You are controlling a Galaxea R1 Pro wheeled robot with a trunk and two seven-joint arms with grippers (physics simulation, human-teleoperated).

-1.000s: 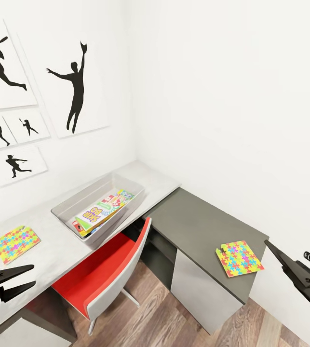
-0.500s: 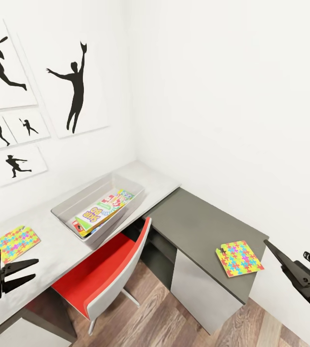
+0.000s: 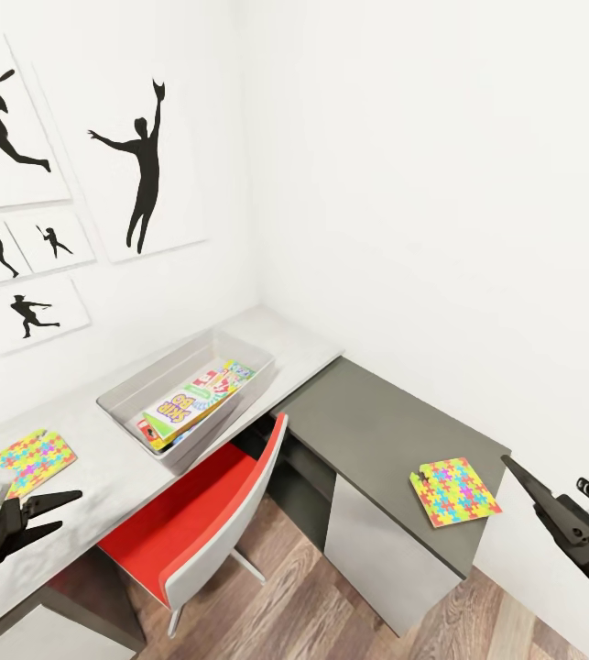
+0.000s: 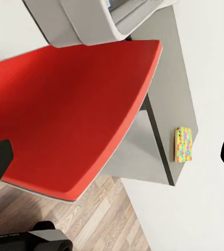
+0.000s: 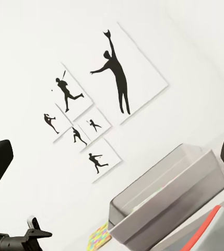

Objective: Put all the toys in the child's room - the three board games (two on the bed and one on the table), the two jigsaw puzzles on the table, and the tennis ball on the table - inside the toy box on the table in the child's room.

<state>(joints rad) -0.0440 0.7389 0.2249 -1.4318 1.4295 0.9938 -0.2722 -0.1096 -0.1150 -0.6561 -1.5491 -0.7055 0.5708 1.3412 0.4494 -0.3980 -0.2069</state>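
The left hand hovers over the near edge of the bench, fingers a little apart and empty; one puzzle lies just beyond its tips. Farther ahead and to its right sits the toy box with the Skip-Bo game inside. The right hand hangs beside the bench's dark end, how far it is open cannot be told; the second puzzle lies just left of its tip. A red chair stands between the hands.

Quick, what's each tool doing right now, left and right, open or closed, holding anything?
Left tool: open, empty, beside the multicoloured jigsaw puzzle slab.
Right tool: cannot tell, nothing visibly held.
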